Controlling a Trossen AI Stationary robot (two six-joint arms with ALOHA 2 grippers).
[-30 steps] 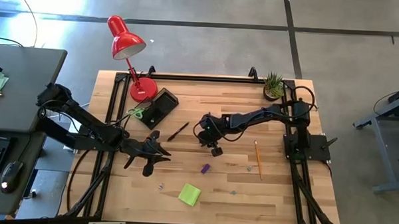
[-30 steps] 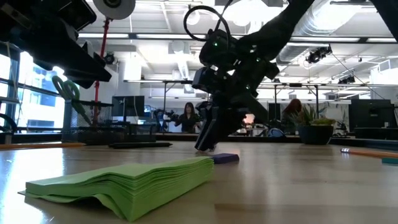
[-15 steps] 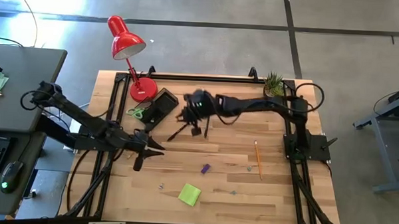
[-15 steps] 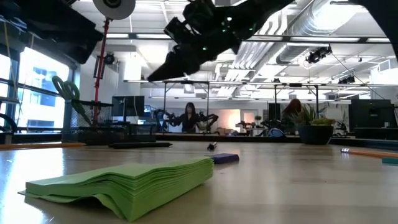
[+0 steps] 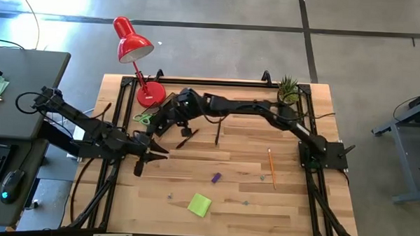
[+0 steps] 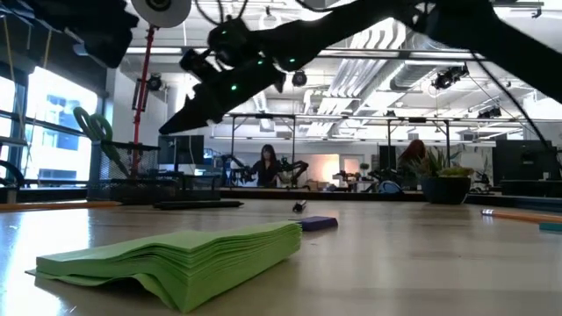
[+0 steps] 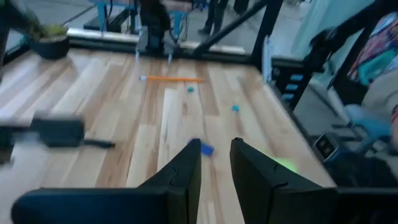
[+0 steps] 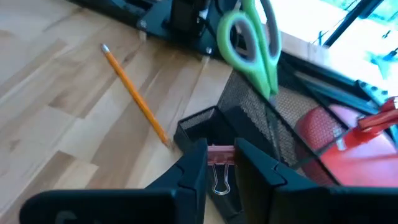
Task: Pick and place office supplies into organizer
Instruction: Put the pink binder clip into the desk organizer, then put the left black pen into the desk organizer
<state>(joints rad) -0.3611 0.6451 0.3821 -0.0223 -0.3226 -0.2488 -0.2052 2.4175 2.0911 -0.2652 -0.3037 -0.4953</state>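
Observation:
The black mesh organizer (image 5: 169, 111) stands at the far left, beside the red lamp's base (image 5: 150, 93). Green-handled scissors (image 8: 252, 43) stand upright in it. My right gripper (image 5: 169, 122) hovers over the organizer's near edge (image 8: 199, 121), shut on a small binder clip (image 8: 219, 163). My left gripper (image 5: 151, 155) hangs above the table's left side, a little open, with nothing between its fingers (image 7: 189, 171). The lime sticky-note pad (image 5: 200, 204), a purple piece (image 5: 215, 178), a dark pen (image 5: 187, 137) and an orange pencil (image 5: 270, 161) lie flat on the wood. My right gripper pinches the clip's pinkish body (image 8: 219, 151) between its two fingertips. The fingers slant down toward the table's far left. The clip is lifted clear, and its wire loops (image 8: 219, 182) point back toward the wrist.
A second orange pencil (image 8: 134, 93) lies on the wood next to the organizer. A small potted plant (image 5: 288, 89) stands at the far right corner. Tiny clips (image 5: 169, 196) are scattered near the front. Black rails (image 5: 119, 108) run along the table's sides.
My right gripper has risen from the table's middle and swung toward the far left, ending over the organizer with the clip. My left gripper has risen and drawn back toward the left edge.

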